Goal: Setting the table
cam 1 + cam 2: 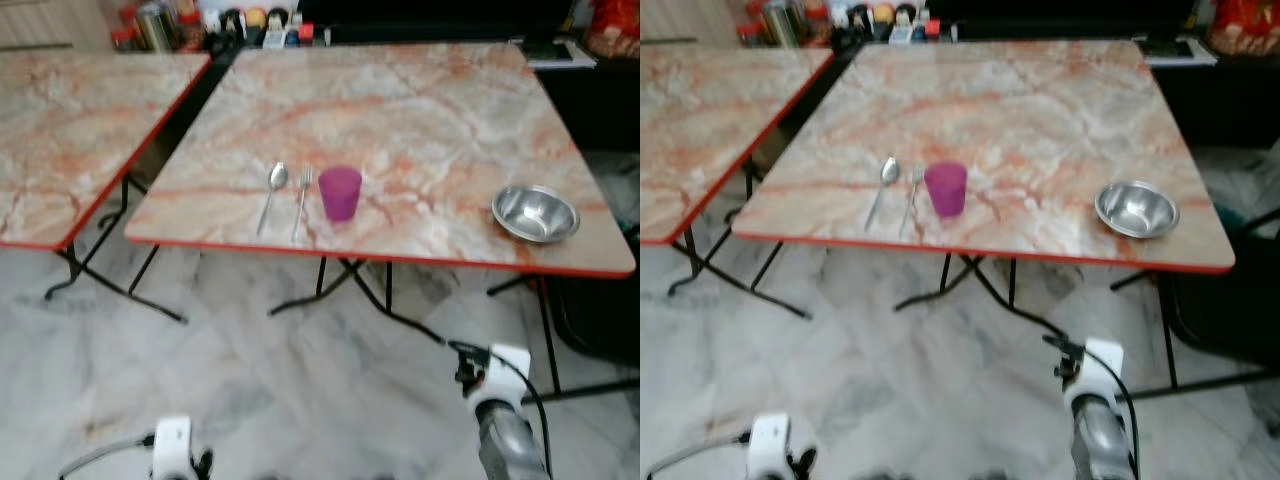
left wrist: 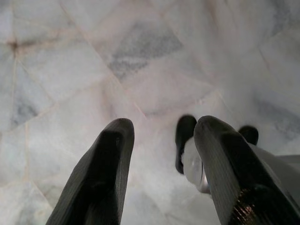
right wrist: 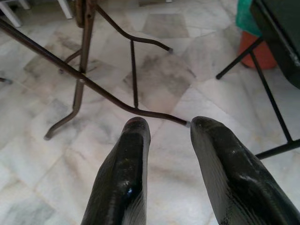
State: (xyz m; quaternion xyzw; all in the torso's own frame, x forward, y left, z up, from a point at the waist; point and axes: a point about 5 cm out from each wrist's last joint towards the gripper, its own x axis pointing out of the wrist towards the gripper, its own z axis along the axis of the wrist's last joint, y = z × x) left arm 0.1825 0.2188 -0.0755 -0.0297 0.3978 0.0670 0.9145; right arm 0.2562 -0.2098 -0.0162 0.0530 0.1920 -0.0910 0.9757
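Spoon [image 1: 275, 192] of silver metal and a silver metal fork [image 1: 302, 196] lie side by side near the front edge of the marble-patterned, red-rimmed bench [image 1: 420, 110], handles toward the robot, with a translucent purple plastic cup [image 1: 340, 192] standing upright just beside the fork on its right. Well apart from them, near the bench's front right corner, sits a round stainless steel bowl [image 1: 535, 212], upright. A second bench of the same marble pattern [image 1: 70, 120] stands to the left with a dark gap between the two, and a row of bottles and jars [image 1: 215, 25] crowds the far end. Both arms hang low over the pale marble floor [image 1: 290, 390], short of the bench. The left wrist view looks straight down at floor tiles, and the left gripper [image 2: 161, 140] holds nothing, its black fingers spread moderately apart. The right wrist view takes in what the head views only partly show: the bench's dark folding metal legs [image 3: 108, 89] crossing beneath the top, and an orange and green object [image 3: 253, 33] beyond a black frame. The right gripper [image 3: 169, 129] holds nothing, fingers parted by a narrow gap.
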